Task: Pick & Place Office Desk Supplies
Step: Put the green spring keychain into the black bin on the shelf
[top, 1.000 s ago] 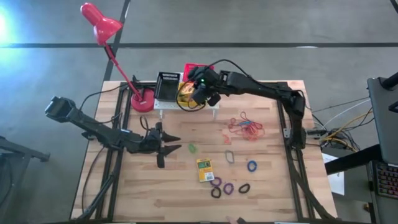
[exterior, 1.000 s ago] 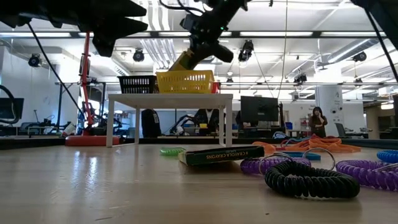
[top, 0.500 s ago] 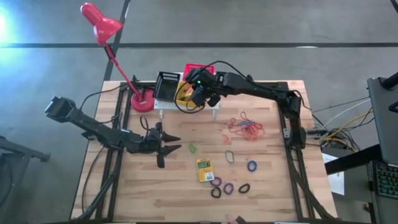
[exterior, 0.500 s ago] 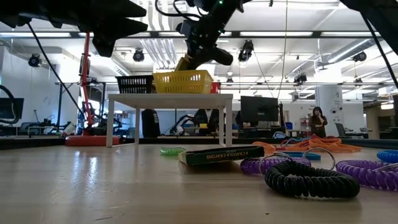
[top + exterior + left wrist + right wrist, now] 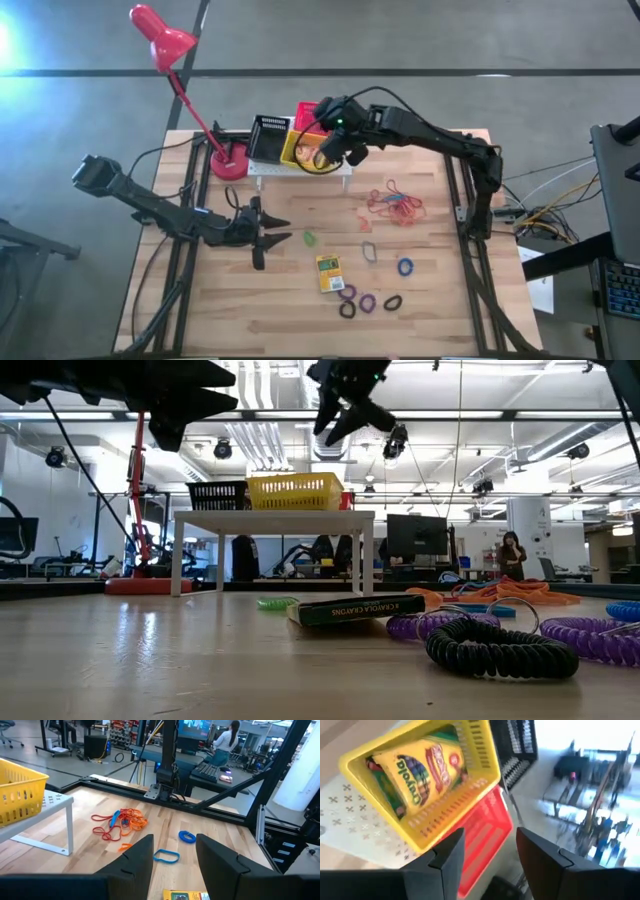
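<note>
A yellow mesh basket [image 5: 451,806] stands on the white perforated stand [image 5: 300,168], between a black basket [image 5: 270,135] and a red basket [image 5: 482,837]. A yellow-green crayon box [image 5: 417,765] lies inside it. My right gripper [image 5: 487,865] hangs open above the basket's right side [image 5: 345,405], touching nothing. My left gripper [image 5: 275,232] hovers open over the left middle of the table, nothing between its fingers [image 5: 175,862]. Another crayon box [image 5: 328,272] lies flat on the table.
Red-orange rubber bands [image 5: 395,203] lie right of centre. Blue rings [image 5: 404,266], a green one [image 5: 310,238], and purple and black coiled rings [image 5: 365,300] are strewn near the front. The red desk lamp [image 5: 165,40] stands at the far left, its base [image 5: 230,160] beside the stand.
My right gripper has opened and let go of the crayon box, which now lies in the yellow basket. It has then risen clear of the basket and drawn back a little toward the table's right edge.
</note>
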Robot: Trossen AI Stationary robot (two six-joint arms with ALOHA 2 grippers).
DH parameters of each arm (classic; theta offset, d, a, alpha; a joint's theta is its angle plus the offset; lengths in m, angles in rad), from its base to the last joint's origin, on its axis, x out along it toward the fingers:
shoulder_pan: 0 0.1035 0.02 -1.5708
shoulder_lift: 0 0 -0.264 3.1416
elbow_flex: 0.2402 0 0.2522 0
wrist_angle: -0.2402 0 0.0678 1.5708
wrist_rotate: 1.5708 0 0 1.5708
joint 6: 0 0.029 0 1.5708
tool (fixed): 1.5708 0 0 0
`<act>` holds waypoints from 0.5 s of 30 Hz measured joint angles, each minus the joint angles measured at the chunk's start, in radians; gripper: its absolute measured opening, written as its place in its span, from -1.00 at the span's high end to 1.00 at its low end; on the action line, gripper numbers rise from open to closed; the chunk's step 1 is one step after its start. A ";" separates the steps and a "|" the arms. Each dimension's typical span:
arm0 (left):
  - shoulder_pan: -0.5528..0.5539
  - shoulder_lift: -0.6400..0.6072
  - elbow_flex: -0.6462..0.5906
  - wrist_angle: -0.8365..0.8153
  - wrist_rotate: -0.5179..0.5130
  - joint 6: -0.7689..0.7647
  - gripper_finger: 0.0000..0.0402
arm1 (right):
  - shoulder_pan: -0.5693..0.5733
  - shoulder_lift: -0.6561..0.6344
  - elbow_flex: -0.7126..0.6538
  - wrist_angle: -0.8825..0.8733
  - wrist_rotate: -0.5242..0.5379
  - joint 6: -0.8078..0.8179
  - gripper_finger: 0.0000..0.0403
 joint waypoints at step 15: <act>0.000 0.000 0.000 0.006 -0.005 0.000 0.23 | 0.027 -0.079 -0.135 -0.101 -0.550 0.802 0.30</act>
